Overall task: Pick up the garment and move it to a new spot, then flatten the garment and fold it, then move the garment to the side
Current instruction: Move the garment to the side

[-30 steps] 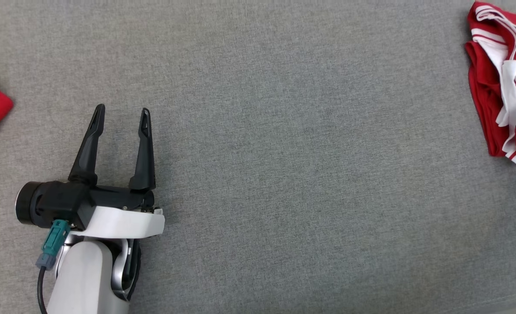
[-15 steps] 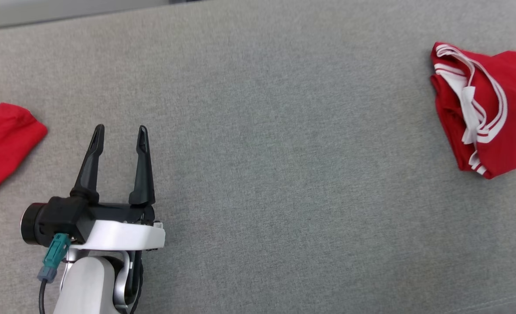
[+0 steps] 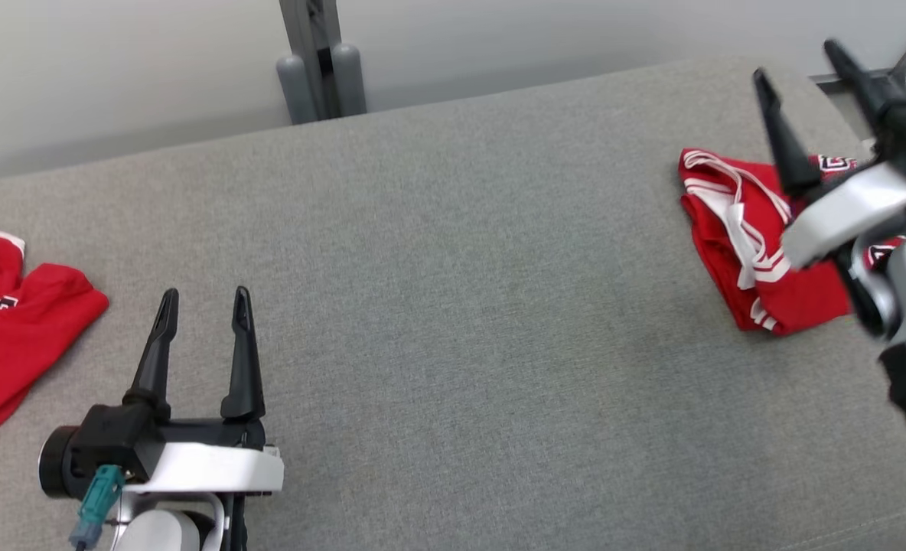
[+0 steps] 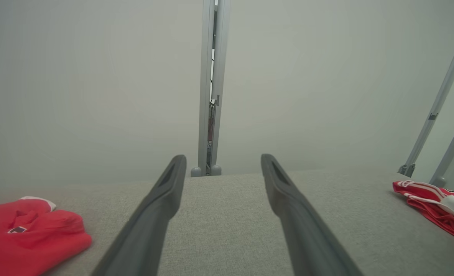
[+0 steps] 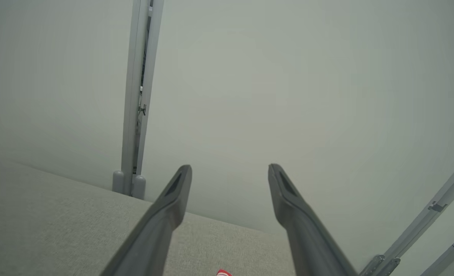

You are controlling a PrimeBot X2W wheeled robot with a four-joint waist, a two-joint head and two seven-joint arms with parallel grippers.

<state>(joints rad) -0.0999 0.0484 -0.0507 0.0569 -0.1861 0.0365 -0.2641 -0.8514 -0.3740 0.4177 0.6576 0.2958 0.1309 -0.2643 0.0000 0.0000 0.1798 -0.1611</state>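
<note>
Blurred right tool (image 3: 796, 60) partly hides folded garment (image 3: 801, 302).

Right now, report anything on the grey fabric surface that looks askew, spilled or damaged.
The red garment with white striped trim lies folded near the grey fabric surface's right end, folds uneven. A second red garment sits rumpled at the left end. Nothing looks spilled or torn.

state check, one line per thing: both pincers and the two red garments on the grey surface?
left pincer: open, empty, clear of both garments.
right pincer: open, empty, raised by the right garment.
right garment: folded into a flat packet, lying on the grey surface, not held.
left garment: crumpled, lying at the left of the surface, not held.
</note>
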